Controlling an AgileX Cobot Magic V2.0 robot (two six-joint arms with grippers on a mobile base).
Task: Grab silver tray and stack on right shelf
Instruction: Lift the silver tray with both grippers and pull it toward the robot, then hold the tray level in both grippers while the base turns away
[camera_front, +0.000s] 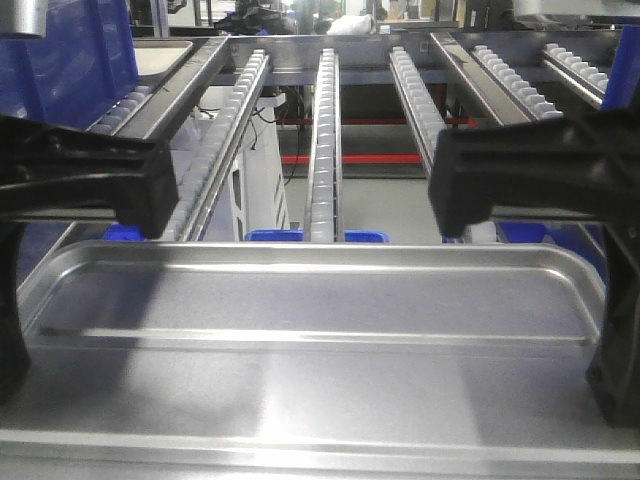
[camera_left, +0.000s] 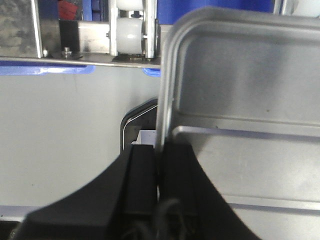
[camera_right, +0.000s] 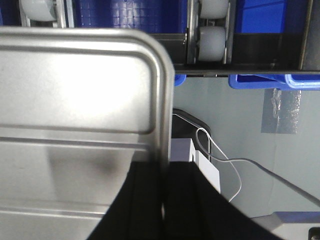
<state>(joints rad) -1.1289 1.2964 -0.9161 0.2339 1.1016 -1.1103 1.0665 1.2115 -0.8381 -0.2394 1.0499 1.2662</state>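
Silver tray (camera_front: 300, 300) is lying level and crosswise low in the front view. Its far rim is sitting just before the near ends of the roller rails of the shelf straight ahead, and its floor ridges are running lengthwise.

Left gripper (camera_left: 160, 187) is pinching the tray's left short rim, with one finger inside the tray and one outside. Right gripper (camera_right: 162, 200) is gripping the right short rim the same way.

Cannot tell whether the tray is resting on anything or only hanging between the two grippers.

White rollers (camera_left: 131, 30) are showing just past the tray's corner in the left wrist view. Blue bins (camera_right: 260, 80) are sitting under the rails, and a thin white cable (camera_right: 220, 155) is trailing over the grey floor beside the right gripper.
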